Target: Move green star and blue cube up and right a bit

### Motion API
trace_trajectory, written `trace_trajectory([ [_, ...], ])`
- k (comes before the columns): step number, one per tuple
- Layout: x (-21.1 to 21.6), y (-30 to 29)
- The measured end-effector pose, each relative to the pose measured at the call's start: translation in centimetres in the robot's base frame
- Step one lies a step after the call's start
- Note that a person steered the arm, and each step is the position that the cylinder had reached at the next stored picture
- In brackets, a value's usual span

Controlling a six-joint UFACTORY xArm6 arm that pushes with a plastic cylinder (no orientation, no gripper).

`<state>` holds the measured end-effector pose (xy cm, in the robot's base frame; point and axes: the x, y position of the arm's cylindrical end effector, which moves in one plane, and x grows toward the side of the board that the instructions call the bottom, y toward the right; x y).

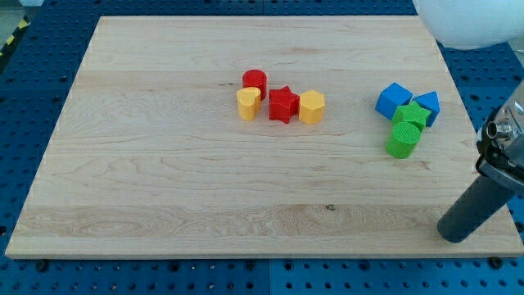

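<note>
Nearest the view's bottom right, the rod's tip (455,235) rests on the wooden board (164,164), touching no block and holding nothing, well below the right cluster. That cluster packs a blue cube (393,99), a second blue block (427,105), the green star (411,115) and a green cylinder (401,142). Near centre sit a red cylinder (255,81), yellow heart (248,103), red star (283,104) and yellow hexagon (312,106).

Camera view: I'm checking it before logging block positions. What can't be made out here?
- Green star: shape unclear, crowded between the blue blocks and green cylinder.
- Second blue block: partly hidden behind the star.
- My tip: arm above cut off by the view's right edge.
</note>
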<state>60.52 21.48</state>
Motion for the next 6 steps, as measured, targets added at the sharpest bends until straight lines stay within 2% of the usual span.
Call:
trace_trajectory([
  [1,0.0,0.0],
  [3,-7.6,0.9],
  [5,-13.3,1.2],
  [6,-13.9,1.2],
])
